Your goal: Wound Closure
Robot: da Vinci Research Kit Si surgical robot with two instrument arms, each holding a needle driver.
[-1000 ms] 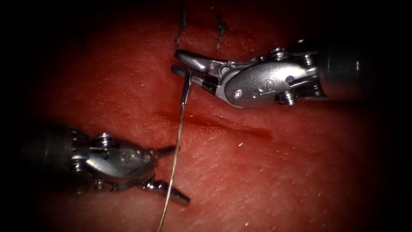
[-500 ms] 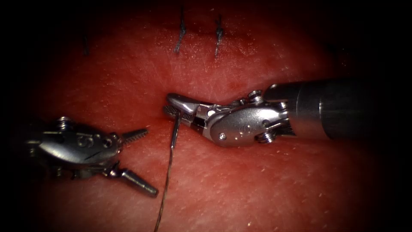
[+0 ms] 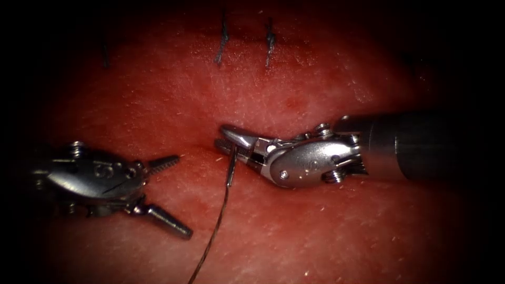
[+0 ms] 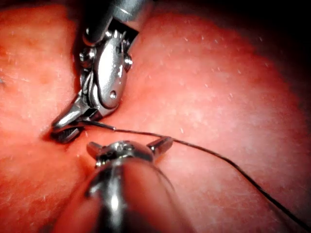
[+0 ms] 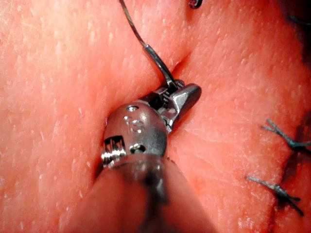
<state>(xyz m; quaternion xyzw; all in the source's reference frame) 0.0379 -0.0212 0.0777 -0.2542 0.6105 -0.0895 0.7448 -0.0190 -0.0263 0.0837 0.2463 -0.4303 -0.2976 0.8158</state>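
The needle's (image 3: 231, 167) tip seems hidden under the right claw (image 3: 227, 140).

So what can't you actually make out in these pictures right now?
- Needle tip: hidden behind the right tool in the endoscope view, so whether it is in the tissue is unclear.
- Cut: the right tool lies across it in the endoscope view.
- Thread: its far end is cut off by the endoscope picture's edge.
- Left tool: open, holding nothing.

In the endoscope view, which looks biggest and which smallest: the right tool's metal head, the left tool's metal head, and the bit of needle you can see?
1. Right tool, shut on the needle's thread end.
2. Left tool, jaws open, holding nothing; looks nearly as big as the right tool, so that order is unsure.
3. Needle, a short dark piece under the right jaws, thread trailing.
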